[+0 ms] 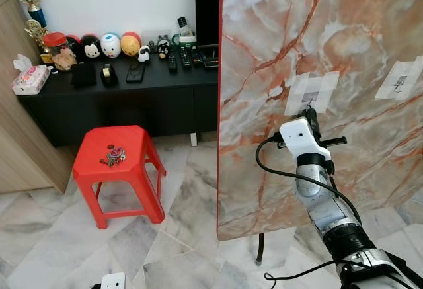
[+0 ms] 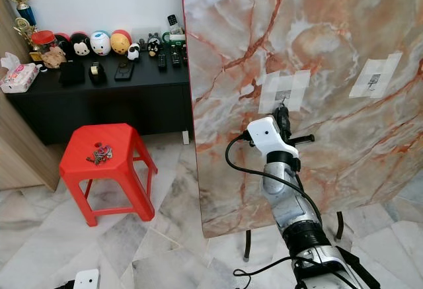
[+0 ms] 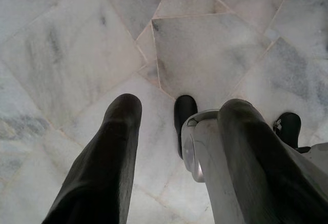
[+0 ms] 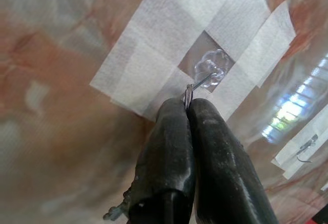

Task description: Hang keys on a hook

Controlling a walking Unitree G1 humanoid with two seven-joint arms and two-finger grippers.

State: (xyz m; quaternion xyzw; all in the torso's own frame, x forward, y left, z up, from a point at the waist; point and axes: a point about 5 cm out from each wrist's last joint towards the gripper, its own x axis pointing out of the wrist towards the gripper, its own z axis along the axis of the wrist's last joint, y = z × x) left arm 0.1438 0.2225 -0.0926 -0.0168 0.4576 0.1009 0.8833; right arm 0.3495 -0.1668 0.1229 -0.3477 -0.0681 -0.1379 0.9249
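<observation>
Board [image 1: 344,71]: glossy marble-pattern surface. Tape [image 4: 154,60]: matt white, woven texture. Hook [image 4: 205,79]: thin shiny metal. Stool [image 1: 115,160]: smooth red plastic.

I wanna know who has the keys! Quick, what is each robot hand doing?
Left gripper: open, holding nothing, hanging over the floor.
Right gripper: shut on the key ring, at the taped hook.
</observation>
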